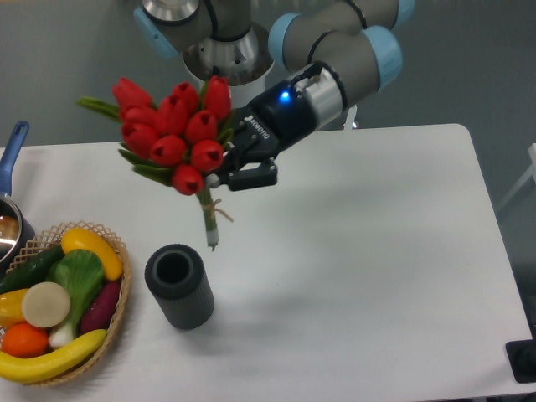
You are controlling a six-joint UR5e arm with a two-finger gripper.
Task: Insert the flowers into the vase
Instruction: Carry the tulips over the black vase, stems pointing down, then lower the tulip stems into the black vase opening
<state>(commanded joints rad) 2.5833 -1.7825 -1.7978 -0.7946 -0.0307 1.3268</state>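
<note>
Apparently hand (pixel 224 170) grips flowers (pixel 172 134) above vase (pixel 179 285).

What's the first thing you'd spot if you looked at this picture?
The big bunch of red flowers jumps out first, held up in the air by the robot's gripper, stems hanging down. Just below the stems stands the dark grey vase on the white table, its round mouth empty. At the far left, a woven basket brims with bright fruit and vegetables.
</note>
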